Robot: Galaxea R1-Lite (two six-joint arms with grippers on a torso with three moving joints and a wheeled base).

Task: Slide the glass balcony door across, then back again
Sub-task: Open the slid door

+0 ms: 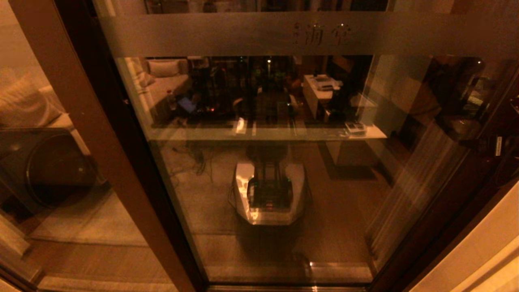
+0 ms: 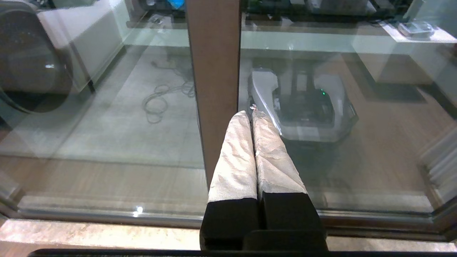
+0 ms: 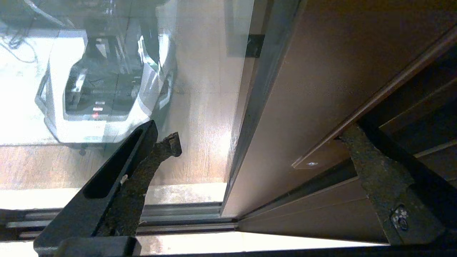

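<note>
The right gripper [image 3: 250, 139] stood wide open at the door's right stile [image 3: 307, 89]. One finger [image 3: 142, 167] lay over the glass side; the other finger [image 3: 385, 178] sat at the stile's outer edge, beside the slim handle strip [image 3: 375, 96]. Whether either pad touched the frame could not be determined. The bottom track [image 3: 178, 217] ran below.

The left gripper [image 2: 252, 117] hung parked with its padded fingers pressed together, holding nothing, in front of the door's left stile [image 2: 214, 78].

The glass balcony door [image 1: 267, 170] filled the head view between its dark brown stiles. A frosted band [image 1: 227, 34] crossed its top and bore Chinese characters [image 1: 324, 34], too faint to read. The robot's base [image 1: 269, 190] was reflected in the glass. A second glazed panel [image 1: 48, 170] stood to the left.
</note>
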